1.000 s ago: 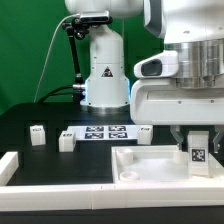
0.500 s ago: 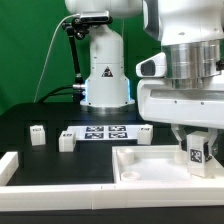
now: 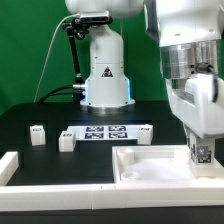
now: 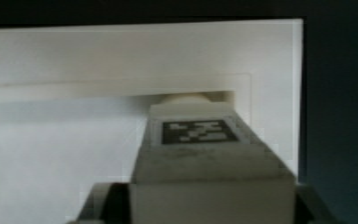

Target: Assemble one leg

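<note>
My gripper [image 3: 203, 158] is shut on a leg [image 3: 202, 155], a small white block with a black-and-white tag, and holds it upright over the right end of the white panel [image 3: 150, 163]. In the wrist view the leg [image 4: 202, 150] runs out from between my fingers, its far end at a corner of the panel [image 4: 87, 80]. I cannot tell whether the leg touches the panel. Three more legs stand on the black table: one at the exterior view's left [image 3: 38, 134], one by the marker board [image 3: 67, 140], one to its right [image 3: 144, 132].
The marker board [image 3: 104, 132] lies in the middle of the table in front of the arm's base [image 3: 104, 75]. A white rail [image 3: 60, 185] runs along the near edge, with a white block [image 3: 8, 165] at its left end.
My wrist has turned and the gripper has kept the leg at about the same height over the panel's right end. The other legs have not moved.
</note>
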